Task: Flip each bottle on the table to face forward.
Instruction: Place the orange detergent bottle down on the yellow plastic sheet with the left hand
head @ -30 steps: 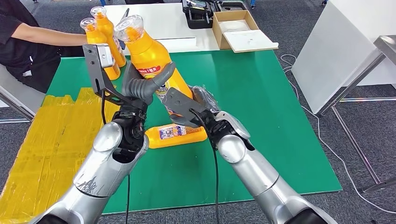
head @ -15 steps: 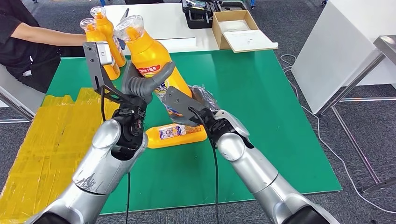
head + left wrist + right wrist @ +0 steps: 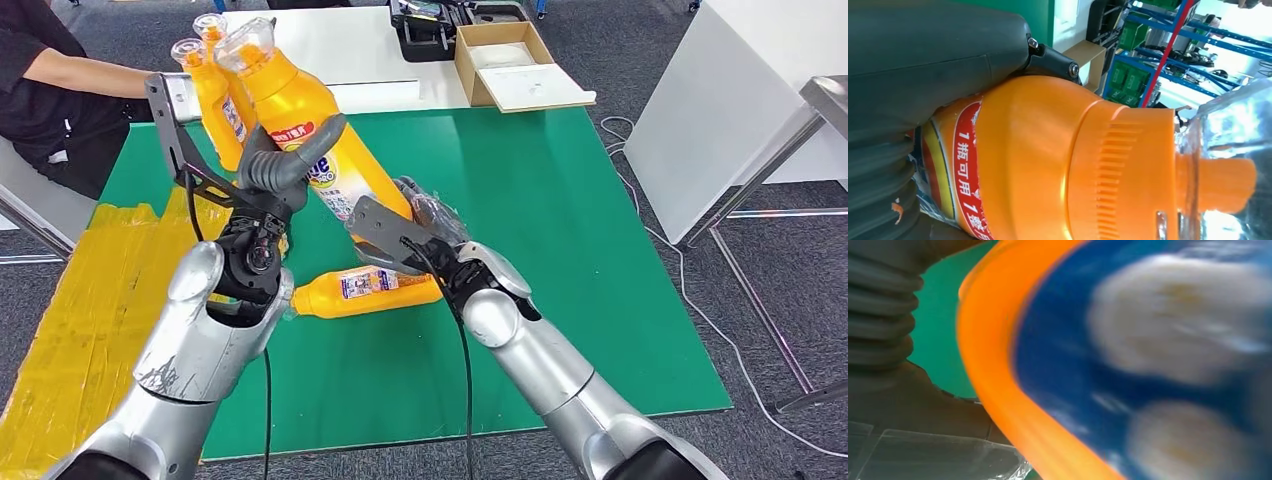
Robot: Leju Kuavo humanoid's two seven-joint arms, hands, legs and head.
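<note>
Big orange bottle held aloft, tilted, above the green mat's middle.
Gripped by left hand at shoulder, right hand at base; probably heavy, slick plastic.

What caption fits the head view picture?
Both silver robot hands, left and right, hold a tilted orange plastic bottle.

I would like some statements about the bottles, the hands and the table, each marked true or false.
1. Both hands hold one big orange bottle. True: the left hand grips its upper body and the right hand its lower end.
2. The held bottle stands upright on the mat. False: it is tilted and lifted above the green mat.
3. A second bottle lies on its side on the mat. True.
4. The cardboard box is closed. False: it is open.
5. Two more bottles stand behind the held one. True.
</note>
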